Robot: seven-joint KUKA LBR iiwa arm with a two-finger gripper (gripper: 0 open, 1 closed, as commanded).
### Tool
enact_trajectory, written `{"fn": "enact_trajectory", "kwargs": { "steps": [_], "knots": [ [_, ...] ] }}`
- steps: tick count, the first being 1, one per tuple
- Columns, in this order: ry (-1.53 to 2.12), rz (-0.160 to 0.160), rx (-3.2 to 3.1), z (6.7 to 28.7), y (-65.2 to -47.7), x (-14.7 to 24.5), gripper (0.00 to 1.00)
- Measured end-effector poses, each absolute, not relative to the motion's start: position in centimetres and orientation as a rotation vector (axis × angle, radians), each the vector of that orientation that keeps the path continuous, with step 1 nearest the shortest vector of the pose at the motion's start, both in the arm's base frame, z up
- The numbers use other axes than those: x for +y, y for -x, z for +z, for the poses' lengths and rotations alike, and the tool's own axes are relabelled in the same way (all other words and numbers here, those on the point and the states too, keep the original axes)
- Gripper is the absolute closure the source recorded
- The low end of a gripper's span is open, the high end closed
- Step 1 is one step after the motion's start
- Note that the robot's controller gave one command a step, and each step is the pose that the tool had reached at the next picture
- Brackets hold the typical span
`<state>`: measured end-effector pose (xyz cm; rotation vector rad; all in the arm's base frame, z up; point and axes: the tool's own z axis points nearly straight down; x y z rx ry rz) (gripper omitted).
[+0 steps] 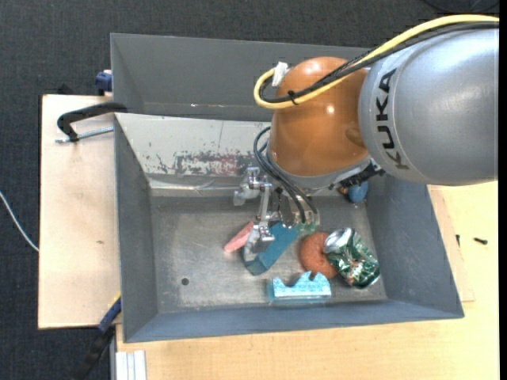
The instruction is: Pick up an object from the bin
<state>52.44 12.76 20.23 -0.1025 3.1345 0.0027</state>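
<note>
fingers (260, 249) down | teal wedge (277, 248) against them, rightward | pink piece (236, 242) just left

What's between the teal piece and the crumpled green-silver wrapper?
Camera view: an orange-brown round thing sits between the teal piece and the wrapper, close beside both.

Bin floor (184, 248) bare left, heap (348, 264) crowding right

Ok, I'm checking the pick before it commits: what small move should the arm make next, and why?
Probably shift a little toward the view's right, centring on the teal wedge: the gripper sits low at the wedge's end next to the pink piece, so a grasp there might catch both.
</note>
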Motion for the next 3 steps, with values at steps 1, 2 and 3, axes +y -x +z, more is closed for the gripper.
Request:
{"fn": "enact_trajectory", "kwargs": {
  "steps": [1, 2, 3],
  "knots": [
    [0.398, 0.023, 3.108, 8.2, -54.9, 9.6, 1.0],
    [0.398, 0.024, 3.107, 8.1, -54.9, 9.6, 1.0],
    [0.44, 0.002, 3.102, 22.2, -54.5, 8.2, 1.0]
  ]
}}
